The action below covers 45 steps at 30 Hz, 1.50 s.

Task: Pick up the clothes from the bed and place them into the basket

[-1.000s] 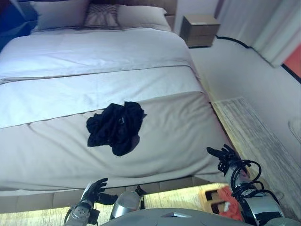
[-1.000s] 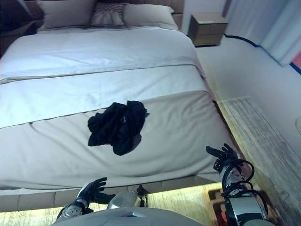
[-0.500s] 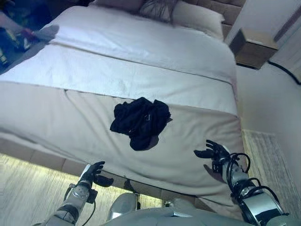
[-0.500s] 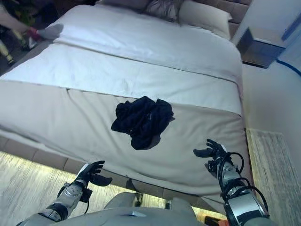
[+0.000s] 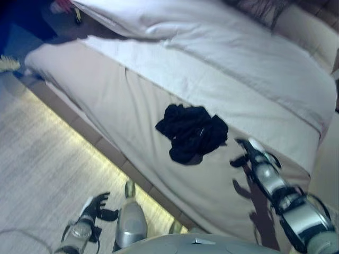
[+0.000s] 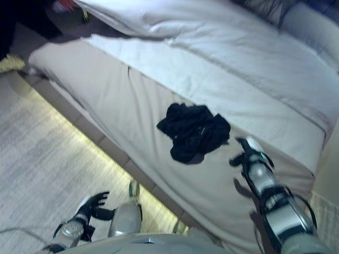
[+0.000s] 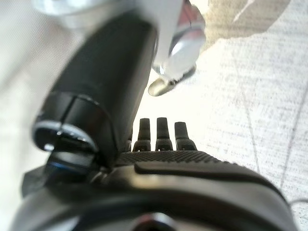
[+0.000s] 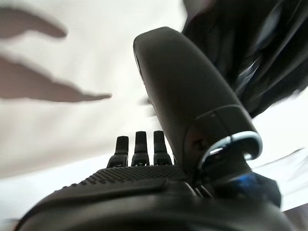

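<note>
A heap of black clothes point(image 5: 192, 131) lies on the beige cover of the bed point(image 5: 122, 100), near its foot edge. My right hand point(image 5: 250, 152) is open and empty, just above the cover, a short way right of the heap and apart from it. In the right wrist view its thumb point(image 8: 183, 96) and straight fingers point(image 8: 137, 144) point at the cover, with the black clothes point(image 8: 269, 57) beyond the thumb. My left hand point(image 5: 95, 205) is open and empty, low over the floor by the bed's foot; its fingers point(image 7: 159, 132) are straight in the left wrist view.
The bed's foot edge runs diagonally, with a lit strip under it point(image 5: 100, 153) and pale floor point(image 5: 37, 153) to the left. Pillows point(image 5: 302, 26) lie at the far right end of the bed. A dark figure and a shoe point(image 5: 8, 63) show at upper left.
The camera has swung left, so the bed now lies diagonally. My right arm has reached out over the cover and its hand is closer to the black clothes. The clothes have not moved.
</note>
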Available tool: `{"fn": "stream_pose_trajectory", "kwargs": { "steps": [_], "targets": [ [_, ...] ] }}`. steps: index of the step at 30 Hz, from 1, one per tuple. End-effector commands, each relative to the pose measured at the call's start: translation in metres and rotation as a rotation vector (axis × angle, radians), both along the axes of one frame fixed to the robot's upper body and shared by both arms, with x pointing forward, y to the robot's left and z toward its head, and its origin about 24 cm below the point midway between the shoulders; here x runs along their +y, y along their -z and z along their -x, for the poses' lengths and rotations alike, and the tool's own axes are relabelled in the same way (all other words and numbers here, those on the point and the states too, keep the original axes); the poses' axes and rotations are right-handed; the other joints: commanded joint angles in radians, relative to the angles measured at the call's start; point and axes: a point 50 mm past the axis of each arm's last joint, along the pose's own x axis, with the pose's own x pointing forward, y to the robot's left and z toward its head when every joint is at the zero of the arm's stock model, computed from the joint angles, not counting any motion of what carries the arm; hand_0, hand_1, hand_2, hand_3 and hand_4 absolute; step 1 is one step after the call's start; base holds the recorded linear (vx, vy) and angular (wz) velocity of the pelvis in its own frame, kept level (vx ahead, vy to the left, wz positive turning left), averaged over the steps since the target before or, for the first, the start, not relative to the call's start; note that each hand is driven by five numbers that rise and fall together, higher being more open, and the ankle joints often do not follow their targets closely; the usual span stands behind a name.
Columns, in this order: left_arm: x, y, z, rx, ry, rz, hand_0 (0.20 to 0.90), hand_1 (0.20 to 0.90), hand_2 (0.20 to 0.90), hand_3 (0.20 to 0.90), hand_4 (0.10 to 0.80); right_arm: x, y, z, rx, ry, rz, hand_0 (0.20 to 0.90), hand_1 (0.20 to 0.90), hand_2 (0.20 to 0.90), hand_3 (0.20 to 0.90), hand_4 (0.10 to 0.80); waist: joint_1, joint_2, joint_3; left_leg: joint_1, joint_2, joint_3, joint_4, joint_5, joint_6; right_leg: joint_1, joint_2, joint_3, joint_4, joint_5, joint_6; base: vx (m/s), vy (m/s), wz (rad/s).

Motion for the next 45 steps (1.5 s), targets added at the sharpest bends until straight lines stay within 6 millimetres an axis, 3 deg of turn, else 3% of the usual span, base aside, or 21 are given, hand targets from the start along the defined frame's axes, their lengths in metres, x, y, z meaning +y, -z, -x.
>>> {"fn": "stream_pose_trajectory", "kwargs": {
  "steps": [1, 7, 8, 13, 16, 19, 22, 24, 32, 35, 36, 40, 45],
  "targets": [
    [-0.002, -0.013, -0.016, -0.102, 0.052, 0.005, 0.900, 0.900, 0.900, 0.900, 0.800, -0.021, -0.085, -0.038, -0.286, 0.044, 0.169, 0.900, 0.900, 0.900, 0.900, 0.800, 0.052, 0.040, 0.035, -0.072, 0.025, -0.073, 0.030, -0.054, -0.082, -0.152, 0.006, 0.033, 0.137, 0.014, -0.010, -0.025, -0.137, 0.24],
    [-0.003, -0.022, -0.023, -0.185, 0.043, 0.010, 0.900, 0.900, 0.900, 0.900, 0.800, -0.047, -0.127, -0.048, -0.338, 0.268, 0.358, 0.900, 0.900, 0.900, 0.900, 0.800, 0.090, 0.090, 0.116, -0.208, 0.005, -0.144, 0.081, -0.044, -0.079, -0.335, -0.009, 0.011, 0.231, 0.037, -0.022, -0.018, -0.098, 0.17],
    [-0.004, -0.024, -0.025, -0.200, 0.041, 0.021, 0.900, 0.900, 0.900, 0.900, 0.800, -0.050, -0.132, -0.049, -0.333, 0.302, 0.349, 0.900, 0.900, 0.900, 0.900, 0.800, 0.093, 0.101, 0.123, -0.224, -0.001, -0.162, 0.097, -0.067, -0.088, -0.361, -0.015, 0.023, 0.262, 0.013, -0.014, 0.067, -0.049, 0.05],
    [-0.006, -0.041, -0.047, -0.297, -0.009, 0.062, 0.900, 0.900, 0.900, 0.900, 0.800, -0.065, -0.161, -0.052, -0.266, 0.445, 0.262, 0.900, 0.900, 0.900, 0.900, 0.800, 0.097, 0.165, 0.171, -0.371, -0.017, -0.177, 0.183, -0.074, -0.069, -0.562, -0.083, 0.020, 0.405, 0.006, -0.009, -0.065, -0.012, 0.12],
    [-0.007, -0.047, -0.053, -0.323, -0.011, 0.071, 0.900, 0.900, 0.900, 0.900, 0.800, -0.071, -0.148, -0.048, -0.092, 0.466, 0.033, 0.900, 0.900, 0.900, 0.900, 0.800, 0.094, 0.200, 0.199, -0.443, -0.029, -0.194, 0.217, -0.069, -0.056, -0.673, -0.112, 0.043, 0.492, -0.012, -0.014, -0.073, 0.002, 0.11],
    [-0.003, -0.047, -0.049, -0.306, -0.023, 0.076, 0.900, 0.900, 0.900, 0.900, 0.800, -0.070, -0.141, -0.048, -0.078, 0.412, -0.129, 0.900, 0.900, 0.900, 0.900, 0.800, 0.086, 0.224, 0.207, -0.476, -0.033, -0.204, 0.251, -0.078, -0.047, -0.730, -0.130, 0.063, 0.558, -0.036, -0.022, -0.023, 0.039, 0.09],
    [0.000, -0.047, -0.045, -0.301, -0.028, 0.082, 0.900, 0.900, 0.900, 0.900, 0.800, -0.073, -0.137, -0.046, -0.103, 0.368, -0.160, 0.900, 0.900, 0.900, 0.900, 0.800, 0.077, 0.237, 0.212, -0.485, -0.030, -0.206, 0.253, -0.076, -0.045, -0.754, -0.137, 0.070, 0.584, -0.042, -0.022, -0.001, 0.027, -0.09],
    [0.004, -0.047, -0.041, -0.292, -0.033, 0.089, 0.900, 0.900, 0.900, 0.900, 0.800, -0.078, -0.138, -0.043, -0.163, 0.387, -0.178, 0.300, 0.300, 0.300, 0.200, 0.100, 0.067, 0.242, 0.213, -0.471, -0.024, -0.204, 0.244, -0.075, -0.048, -0.745, -0.132, 0.071, 0.581, -0.043, -0.023, 0.028, 0.014, -0.09],
    [0.002, -0.039, -0.029, -0.292, -0.023, 0.136, 0.900, 0.900, 0.900, 0.900, 0.800, -0.086, -0.154, -0.040, -0.434, 0.443, -0.489, 0.300, 0.300, 0.300, 0.200, 0.100, 0.038, 0.239, 0.196, -0.378, -0.008, -0.183, 0.180, -0.074, -0.069, -0.651, -0.101, 0.058, 0.501, -0.031, -0.023, 0.029, 0.013, -0.02],
    [0.000, -0.029, -0.016, -0.253, -0.038, 0.148, 0.900, 0.900, 0.900, 0.900, 0.800, -0.094, -0.145, -0.032, -0.543, 0.481, -0.760, 0.300, 0.300, 0.300, 0.200, 0.100, 0.022, 0.232, 0.171, -0.305, 0.001, -0.166, 0.137, -0.076, -0.078, -0.584, -0.080, 0.062, 0.454, -0.034, -0.021, 0.053, 0.066, -0.13],
    [-0.001, -0.025, -0.012, -0.240, -0.039, 0.151, 0.900, 0.900, 0.900, 0.900, 0.800, -0.096, -0.144, -0.029, -0.597, 0.481, -0.873, 0.300, 0.300, 0.300, 0.200, 0.100, 0.020, 0.236, 0.164, -0.291, 0.009, -0.153, 0.120, -0.049, -0.072, -0.567, -0.073, 0.050, 0.430, -0.007, -0.033, 0.007, 0.107, -0.05],
    [-0.007, -0.006, 0.013, -0.177, -0.054, 0.163, 0.900, 0.900, 0.900, 0.900, 0.800, -0.099, -0.127, -0.018, -0.739, 0.433, -1.234, 0.300, 0.300, 0.300, 0.200, 0.100, -0.001, 0.231, 0.118, -0.193, 0.022, -0.118, 0.067, -0.048, -0.084, -0.469, -0.054, 0.055, 0.373, -0.017, -0.026, 0.077, 0.102, -0.03],
    [-0.021, 0.012, 0.035, -0.129, -0.074, 0.188, 0.900, 0.900, 0.900, 0.900, 0.800, -0.084, -0.108, -0.011, -0.871, 0.287, -1.684, 0.300, 0.300, 0.300, 0.200, 0.100, -0.032, 0.218, 0.057, -0.080, 0.026, -0.084, 0.020, -0.054, -0.096, -0.348, -0.045, 0.058, 0.308, -0.028, -0.020, 0.117, 0.095, -0.13]
  ]
}}
